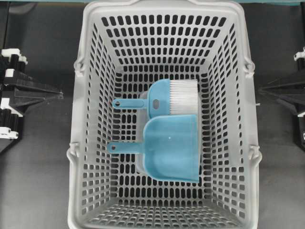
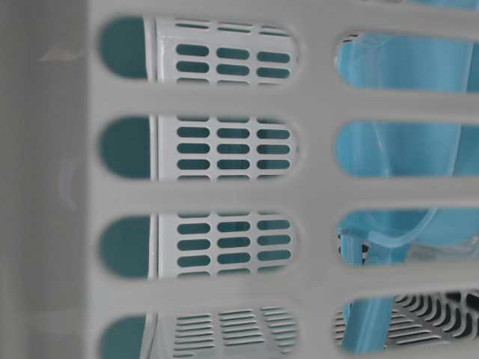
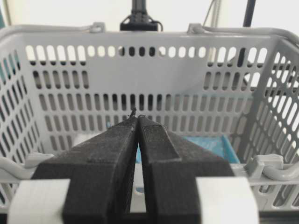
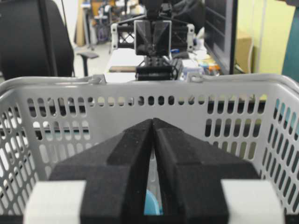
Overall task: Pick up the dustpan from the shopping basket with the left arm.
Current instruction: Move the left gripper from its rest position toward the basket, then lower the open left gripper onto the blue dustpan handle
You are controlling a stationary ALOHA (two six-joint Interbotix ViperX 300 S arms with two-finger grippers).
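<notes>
Overhead view: the dustpan [image 1: 171,148] is lying on the shopping basket [image 1: 86,143] floor beside a brush [image 1: 174,98], apparently touching. Left gripper [image 1: 61,94] and right gripper [image 1: 259,90] are waiting outside, fingers pressed together.

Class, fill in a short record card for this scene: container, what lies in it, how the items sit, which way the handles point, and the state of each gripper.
Container: grey shopping basket with slotted walls
Contents: light blue dustpan and a blue hand brush with white bristles
Arrangement: both on the basket floor, side by side; in the overhead view, the brush lies above the dustpan
Handles: both point towards the left of the overhead view
Left gripper: shut, empty, outside the basket
Right gripper: shut, empty, outside the basket
Task status: dustpan not yet picked up
</notes>
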